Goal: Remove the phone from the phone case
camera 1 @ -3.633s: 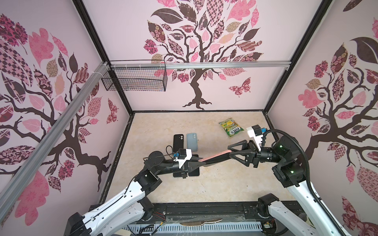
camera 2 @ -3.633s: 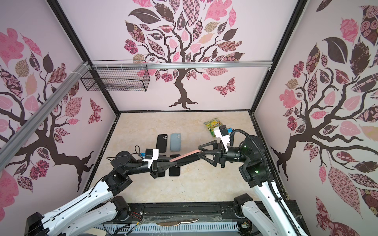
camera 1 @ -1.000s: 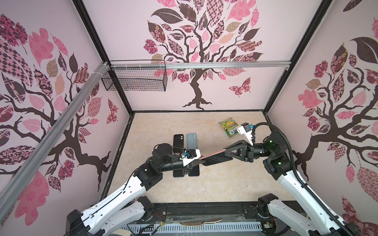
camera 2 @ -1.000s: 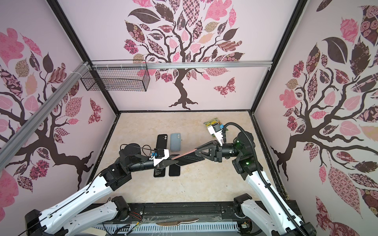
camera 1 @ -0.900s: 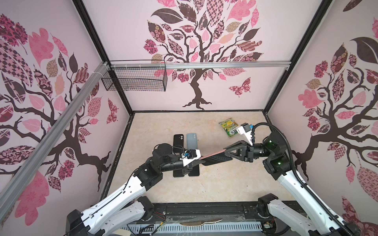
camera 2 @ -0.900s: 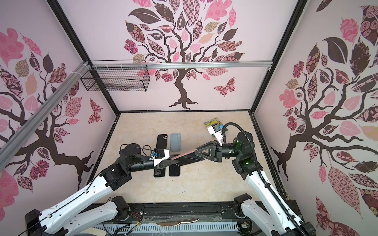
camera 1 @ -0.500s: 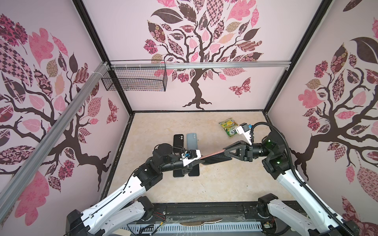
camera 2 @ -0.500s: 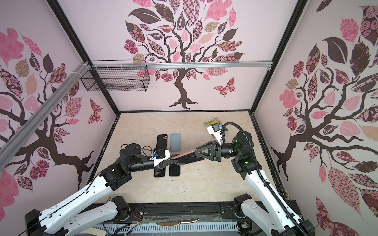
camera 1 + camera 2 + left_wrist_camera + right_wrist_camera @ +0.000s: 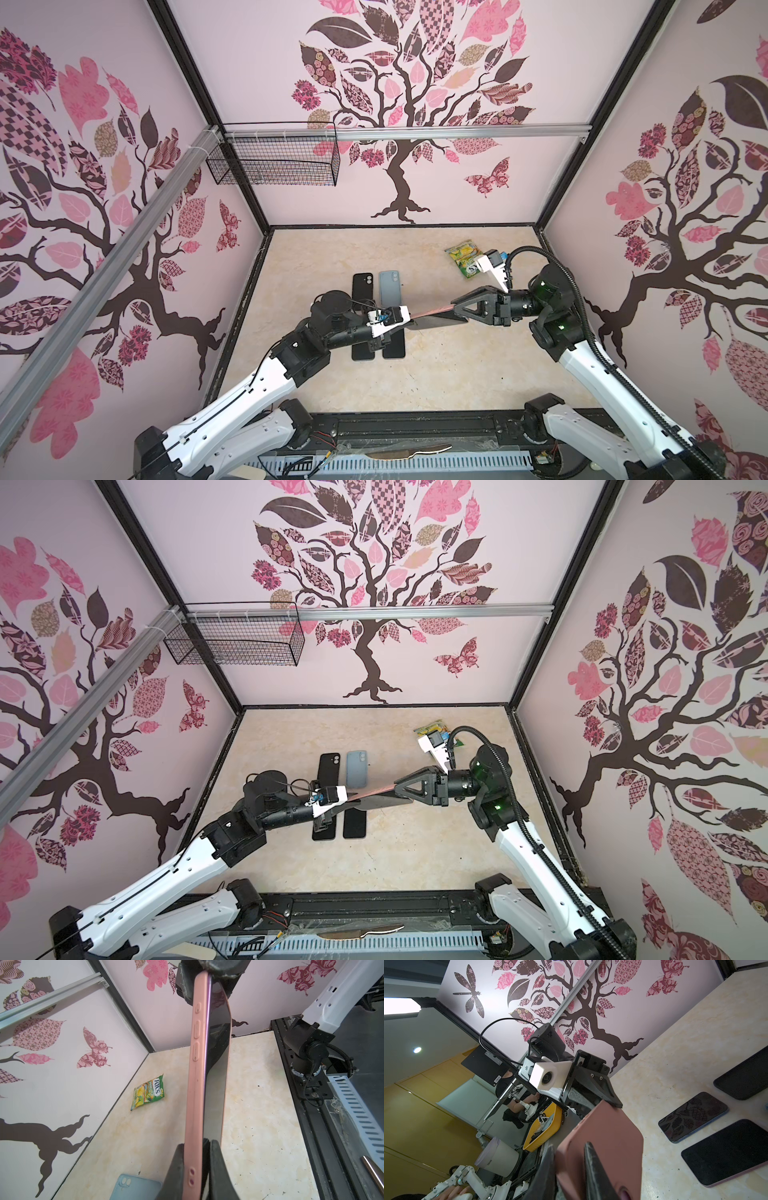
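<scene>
Nearest, on the pale marbled table (image 9: 415,374), two phones lie flat and side by side with their screens up: a blue-edged phone (image 9: 693,1115) and a pink-edged phone (image 9: 726,1151).

Just above them, off the table, one pink phone case (image 9: 432,311) is held in the air between the two arms. The left gripper (image 9: 197,1146) is clenched on one end of it, a finger on each face. The right gripper (image 9: 456,311) still has its fingers around the opposite end, but is opening. The phone (image 9: 217,1084) sits inside this case, with its dark screen showing between the two long pink rims. A thin purple edge runs along the rim that carries the side buttons. In both top views the screen faces sideways, towards the near edge of the table.

Beyond the held case lie two more pieces, backs up, camera cut-outs showing: one black phone cover (image 9: 362,284) and, just beside it, one grey-blue phone cover (image 9: 390,284). I cannot tell whether either holds a phone.

Farther back, towards the right wall, lies one green and yellow Fox's candy bag (image 9: 463,257), well apart from the phones.

Farthest, one black wire basket (image 9: 274,166) hangs from the rail on the back wall.
</scene>
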Motion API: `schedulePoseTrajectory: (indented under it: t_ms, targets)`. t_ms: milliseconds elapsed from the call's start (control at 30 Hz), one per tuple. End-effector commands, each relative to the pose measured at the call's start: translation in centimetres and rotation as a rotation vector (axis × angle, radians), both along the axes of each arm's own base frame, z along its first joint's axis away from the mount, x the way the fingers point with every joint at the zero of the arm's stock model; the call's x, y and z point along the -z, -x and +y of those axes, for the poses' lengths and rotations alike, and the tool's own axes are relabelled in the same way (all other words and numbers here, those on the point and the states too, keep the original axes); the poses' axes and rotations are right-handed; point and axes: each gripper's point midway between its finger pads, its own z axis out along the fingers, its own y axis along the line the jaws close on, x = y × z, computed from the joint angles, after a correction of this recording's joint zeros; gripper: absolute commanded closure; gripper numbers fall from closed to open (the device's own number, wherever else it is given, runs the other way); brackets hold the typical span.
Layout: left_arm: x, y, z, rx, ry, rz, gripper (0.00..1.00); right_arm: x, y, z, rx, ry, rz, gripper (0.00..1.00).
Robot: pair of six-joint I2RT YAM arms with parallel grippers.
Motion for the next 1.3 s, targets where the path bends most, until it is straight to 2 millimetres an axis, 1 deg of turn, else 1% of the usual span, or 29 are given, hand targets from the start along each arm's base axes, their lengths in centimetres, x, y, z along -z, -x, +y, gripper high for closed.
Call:
schedulePoseTrajectory:
  t_ms: [0, 233, 333, 500, 633, 733, 833, 933, 1000, 1100, 1167, 1267]
  targets:
    - [-12.7, -2.7, 2.0, -0.193, 0.242, -0.356, 1.0, 3.9, -1.0, 0.3, 0.043, 0.072, 0.329, 0.77]
    - [-12.7, -2.8, 2.2, -0.203, 0.245, -0.359, 1.0, 4.2, -1.0, 0.3, 0.043, 0.075, 0.34, 0.77]
    - [-12.9, -2.8, 2.2, -0.201, 0.247, -0.363, 1.0, 4.2, -0.9, 0.2, 0.042, 0.075, 0.342, 0.79]
    - [-13.6, -2.6, 2.2, -0.193, 0.257, -0.374, 1.0, 4.4, -0.8, 0.2, 0.041, 0.076, 0.348, 0.82]
    - [-14.0, -2.4, 2.3, -0.19, 0.264, -0.381, 1.0, 4.6, -0.7, 0.2, 0.043, 0.077, 0.352, 0.82]
    - [-14.0, -2.3, 2.3, -0.186, 0.265, -0.381, 1.0, 4.3, -0.8, 0.2, 0.051, 0.073, 0.341, 0.82]
    - [-13.5, -2.1, 2.4, -0.182, 0.261, -0.366, 1.0, 3.6, -1.2, 0.1, 0.084, 0.067, 0.305, 0.8]
    - [-12.6, -1.9, 2.6, -0.183, 0.264, -0.341, 1.0, 2.5, -2.3, -0.1, 0.162, 0.076, 0.248, 0.79]
    - [-12.0, -1.6, 2.8, -0.182, 0.264, -0.324, 1.0, 1.4, -3.3, -0.4, 0.237, 0.072, 0.2, 0.74]
    - [-11.2, -1.3, 3.2, -0.185, 0.272, -0.296, 1.0, -0.6, -5.0, -1.2, 0.37, 0.053, 0.124, 0.57]
    - [-10.7, -1.0, 3.5, -0.187, 0.275, -0.28, 1.0, -2.1, -6.1, -2.2, 0.475, 0.037, 0.073, 0.49]
    - [-10.1, -0.7, 3.9, -0.198, 0.282, -0.261, 1.0, -4.1, -7.3, -4.1, 0.616, 0.002, 0.008, 0.37]
